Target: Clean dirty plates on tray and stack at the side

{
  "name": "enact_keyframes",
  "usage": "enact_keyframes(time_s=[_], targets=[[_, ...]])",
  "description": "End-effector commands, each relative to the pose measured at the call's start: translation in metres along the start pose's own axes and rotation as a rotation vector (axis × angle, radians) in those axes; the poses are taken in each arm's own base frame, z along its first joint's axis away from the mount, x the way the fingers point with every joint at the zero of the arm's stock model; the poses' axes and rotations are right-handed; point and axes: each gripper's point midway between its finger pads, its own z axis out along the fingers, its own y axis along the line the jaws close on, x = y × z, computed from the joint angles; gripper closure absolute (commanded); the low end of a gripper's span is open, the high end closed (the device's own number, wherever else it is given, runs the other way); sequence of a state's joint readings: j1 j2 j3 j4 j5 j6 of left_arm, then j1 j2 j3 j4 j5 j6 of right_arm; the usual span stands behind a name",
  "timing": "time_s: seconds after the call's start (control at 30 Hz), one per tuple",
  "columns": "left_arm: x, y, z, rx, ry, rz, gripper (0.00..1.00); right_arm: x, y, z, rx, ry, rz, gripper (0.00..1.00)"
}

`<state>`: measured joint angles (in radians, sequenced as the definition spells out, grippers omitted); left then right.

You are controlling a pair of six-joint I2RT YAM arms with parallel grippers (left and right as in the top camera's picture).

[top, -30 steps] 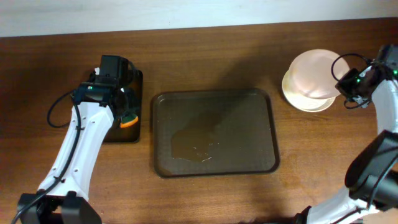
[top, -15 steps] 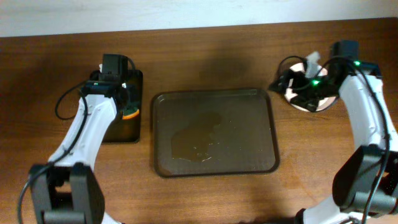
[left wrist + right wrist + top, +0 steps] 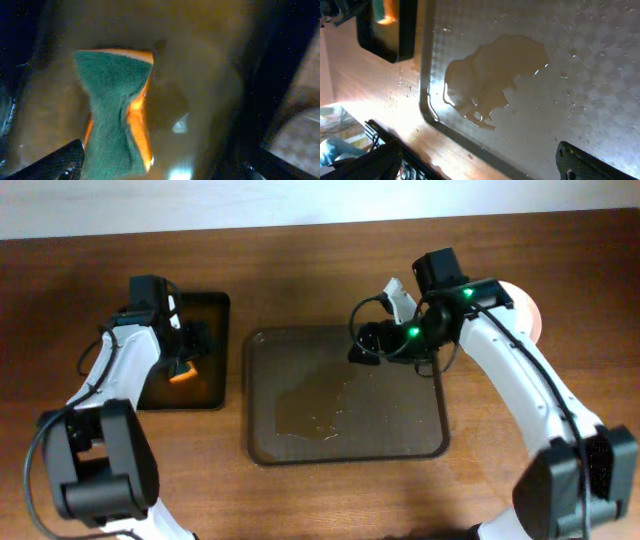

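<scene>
The dark brown tray (image 3: 400,420) lies mid-table with a puddle of liquid (image 3: 315,410) on it and no plates. A stack of pale plates (image 3: 530,315) peeks out at the far right, mostly hidden behind my right arm. My right gripper (image 3: 362,345) hovers open over the tray's upper right part, with only the wet tray (image 3: 580,75) between its fingers. My left gripper (image 3: 190,345) hangs open over the small black tray (image 3: 215,310). A green and orange sponge (image 3: 115,115) lies there by the left finger (image 3: 62,160), not clamped.
The small black tray (image 3: 385,35) with the sponge (image 3: 180,375) sits left of the brown tray. Water drops dot the brown tray's surface. The wooden table's far edge meets a white wall at the top of the overhead view.
My left gripper has opened and let the sponge down on the black tray. My right arm has swung left from the plate stack to above the brown tray.
</scene>
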<state>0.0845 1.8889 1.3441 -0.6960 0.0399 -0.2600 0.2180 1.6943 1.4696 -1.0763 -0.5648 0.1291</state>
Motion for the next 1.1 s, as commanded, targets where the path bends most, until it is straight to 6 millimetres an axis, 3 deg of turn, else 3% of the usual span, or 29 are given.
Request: enact_keyframes(time_s=[0.0, 0.07, 0.13, 0.27, 0.33, 0.53, 0.83, 0.93, 1.07], targets=[[-0.038, -0.024, -0.117, 0.11, -0.256, 0.034, 0.05, 0.004, 0.019, -0.047, 0.059, -0.129, -0.061, 0.02], [-0.03, -0.025, -0.159, 0.135, -0.312, 0.039, 0.0, 0.018, 0.018, -0.072, 0.132, -0.169, -0.064, 0.02], [-0.011, -0.021, -0.187, 0.135, -0.315, 0.04, 0.0, 0.044, 0.013, -0.108, 0.264, -0.227, -0.066, 0.01], [-0.001, -0.019, -0.193, 0.129, -0.295, 0.039, 0.0, 0.101, 0.019, -0.141, 0.387, -0.301, -0.164, 0.02], [-0.001, -0.019, -0.193, 0.129, -0.295, 0.039, 0.0, 0.111, 0.02, -0.15, 0.389, -0.33, -0.174, 0.02], [-0.001, -0.018, -0.193, 0.129, -0.295, 0.038, 0.0, 0.109, 0.018, -0.146, 0.394, -0.312, -0.169, 0.01], [-0.001, -0.018, -0.193, 0.129, -0.295, 0.039, 0.0, 0.087, 0.002, -0.109, 0.425, -0.177, -0.126, 0.02], [-0.001, -0.018, -0.193, 0.129, -0.295, 0.038, 0.0, 0.075, 0.006, -0.112, 0.415, -0.232, -0.145, 0.02], [-0.001, -0.018, -0.193, 0.129, -0.295, 0.038, 0.0, 0.072, 0.022, -0.141, 0.391, -0.405, -0.251, 0.02]])
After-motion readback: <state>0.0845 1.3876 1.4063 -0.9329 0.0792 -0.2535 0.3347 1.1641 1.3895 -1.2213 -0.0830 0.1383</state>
